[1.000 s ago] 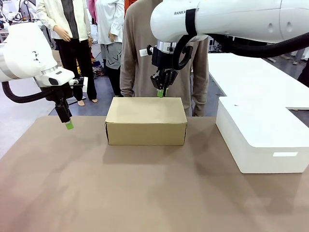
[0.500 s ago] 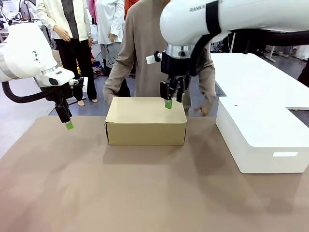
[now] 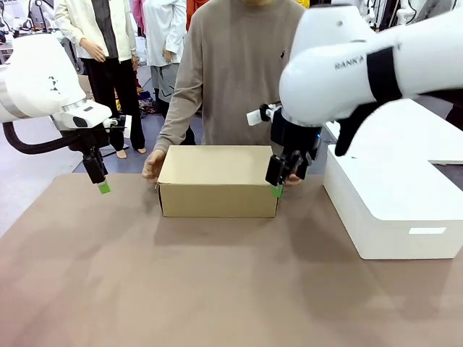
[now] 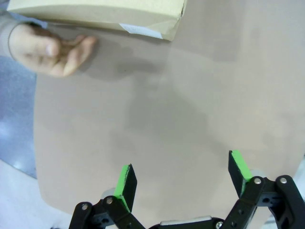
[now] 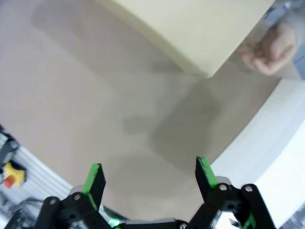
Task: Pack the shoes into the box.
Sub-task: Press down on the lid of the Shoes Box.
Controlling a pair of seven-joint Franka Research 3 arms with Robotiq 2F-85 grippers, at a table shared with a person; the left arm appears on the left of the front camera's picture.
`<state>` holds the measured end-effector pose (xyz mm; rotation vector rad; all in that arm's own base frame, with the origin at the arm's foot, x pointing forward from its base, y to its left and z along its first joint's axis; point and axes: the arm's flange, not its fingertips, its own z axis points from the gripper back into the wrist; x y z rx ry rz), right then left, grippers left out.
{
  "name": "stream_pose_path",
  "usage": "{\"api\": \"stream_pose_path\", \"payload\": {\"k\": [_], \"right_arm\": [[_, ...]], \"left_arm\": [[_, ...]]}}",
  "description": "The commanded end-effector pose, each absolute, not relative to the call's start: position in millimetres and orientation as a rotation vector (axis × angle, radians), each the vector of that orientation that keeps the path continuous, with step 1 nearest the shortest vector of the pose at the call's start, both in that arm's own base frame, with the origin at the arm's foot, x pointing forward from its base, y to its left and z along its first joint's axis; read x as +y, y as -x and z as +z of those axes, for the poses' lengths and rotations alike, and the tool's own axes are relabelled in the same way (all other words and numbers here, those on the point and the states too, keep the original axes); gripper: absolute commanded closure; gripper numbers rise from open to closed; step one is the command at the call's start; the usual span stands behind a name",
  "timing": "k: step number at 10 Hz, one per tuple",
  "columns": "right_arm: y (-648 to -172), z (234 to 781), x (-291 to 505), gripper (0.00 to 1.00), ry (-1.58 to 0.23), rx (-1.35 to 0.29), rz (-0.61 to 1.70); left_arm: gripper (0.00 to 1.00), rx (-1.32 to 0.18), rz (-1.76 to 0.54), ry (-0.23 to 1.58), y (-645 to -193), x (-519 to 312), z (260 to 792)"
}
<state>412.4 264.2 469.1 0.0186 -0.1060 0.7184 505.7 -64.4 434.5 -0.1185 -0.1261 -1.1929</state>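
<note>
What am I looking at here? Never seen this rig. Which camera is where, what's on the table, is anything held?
Two white robot arms share a table with a person. The front view looks across the table from between the arms. The other two pictures come from cameras on each wrist, looking along that arm's green-padded fingers.

On the table sit the box, closed, and a larger white box. The person's hands rest at the far corners of the closed one.

The left gripper hangs open above bare table. The right gripper is open too, beside the box's right end. Neither holds anything.
</note>
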Motion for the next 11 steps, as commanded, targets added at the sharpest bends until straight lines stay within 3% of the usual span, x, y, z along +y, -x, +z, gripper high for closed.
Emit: {"api": "stream_pose_path", "payload": {"k": [1, 4, 11], "right_arm": [[-398, 452, 251, 0.00, -0.047, -0.124, 0.699], [-404, 424, 249, 0.00, -0.086, -0.136, 0.684], [-397, 441, 251, 0.00, -0.036, -0.095, 0.691]], "left_arm": [[0.00, -0.126, -1.197, 0.118, -504, -62, 436], [0.00, -0.126, -1.197, 0.118, -504, -62, 436], [0.00, -0.126, -1.197, 0.118, -504, -62, 436]]}}
